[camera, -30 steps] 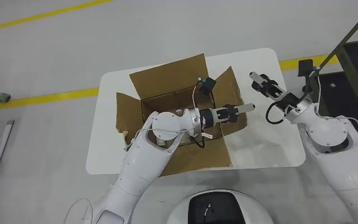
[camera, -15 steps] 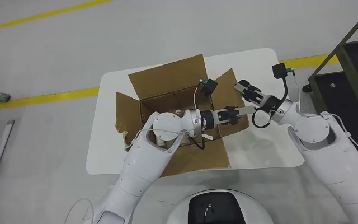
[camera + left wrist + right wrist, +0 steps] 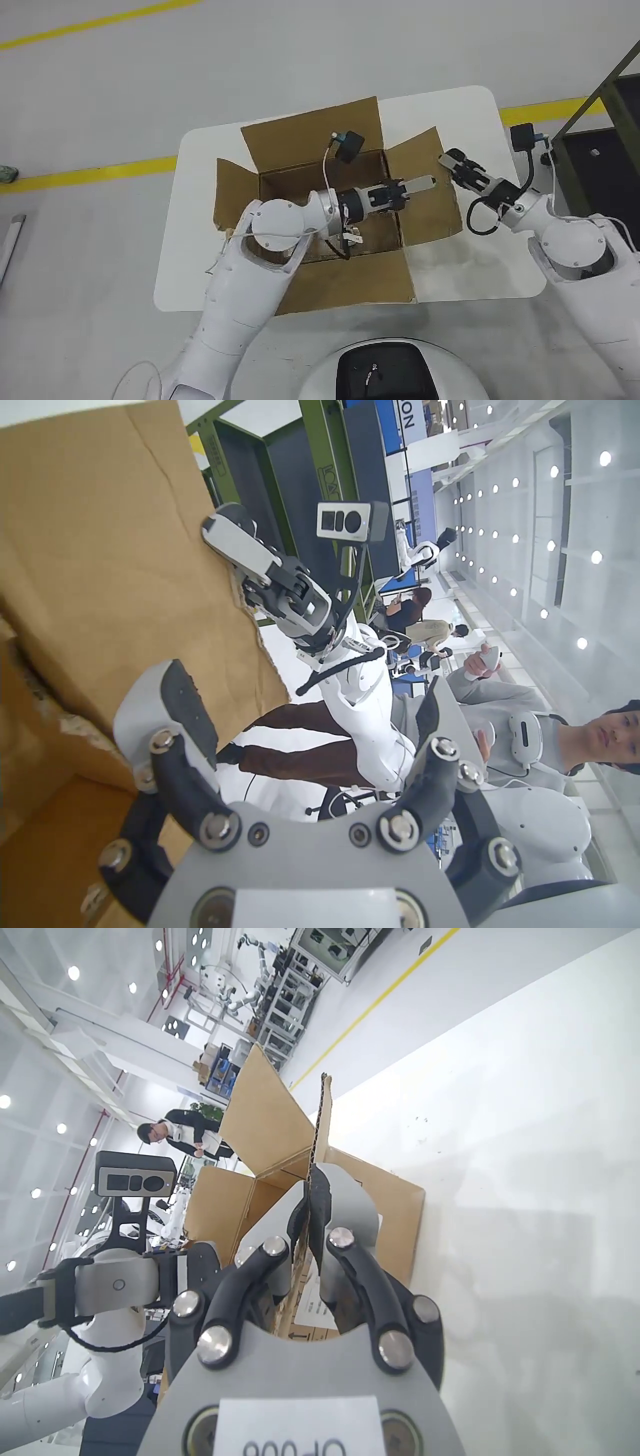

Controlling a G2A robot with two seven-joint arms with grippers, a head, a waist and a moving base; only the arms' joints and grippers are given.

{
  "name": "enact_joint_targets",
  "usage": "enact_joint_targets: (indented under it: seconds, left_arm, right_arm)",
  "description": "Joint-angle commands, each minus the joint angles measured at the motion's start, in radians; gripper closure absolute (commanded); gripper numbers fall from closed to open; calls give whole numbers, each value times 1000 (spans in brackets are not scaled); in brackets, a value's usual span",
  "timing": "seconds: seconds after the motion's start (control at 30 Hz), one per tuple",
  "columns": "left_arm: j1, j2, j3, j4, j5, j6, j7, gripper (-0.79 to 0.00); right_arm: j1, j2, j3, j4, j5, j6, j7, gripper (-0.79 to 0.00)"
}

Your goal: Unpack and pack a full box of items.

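Top view: the right hand (image 3: 452, 162) has come in from the side and drawn the side flap (image 3: 440, 210) of the brown cardboard box (image 3: 310, 140) outward on the white bench (image 3: 470, 110), so the box now stands wide for unpacking.

Left wrist view: the left hand (image 3: 310, 705) hangs released and empty beside that flap.

Right wrist view: the right hand is clenched on the flap's edge.

One box, four flaps, two hands.

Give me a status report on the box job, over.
Left gripper open, empty, over the brown cardboard box's right edge. Right gripper shut on the right-hand flap. Left arm lies across the box opening.
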Motion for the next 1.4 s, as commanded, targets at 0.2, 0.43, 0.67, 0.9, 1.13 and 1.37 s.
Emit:
enact_joint_targets:
  seconds: [0.2, 0.43, 0.67, 0.9, 1.13, 1.37]
  left_arm:
    - [35, 19, -63, -44, 32, 36, -23, -785]
    - [35, 19, -63, -44, 32, 36, -23, -785]
    - [35, 19, -63, -44, 32, 36, -23, -785]
    - [33, 26, -44, -33, 148, 101, -21, -785]
    - [-44, 36, 43, 15, 454, 372, -97, -785]
    - [-125, 41, 162, 70, 722, 449, -268, -785]
  right_arm:
    - [-28, 3, 29, -12, 0, -19, 3, -15]
    - [-35, 2, 21, 15, -4, -28, 11, 0]
    - [-20, -1, 6, 43, -14, -31, 17, 0]
    - [-11, -3, 4, 37, -19, -33, 5, 0]
    - [-13, -3, 12, 22, -24, -38, 0, 0]
    - [-19, -5, 12, 23, -27, -41, -9, 0]
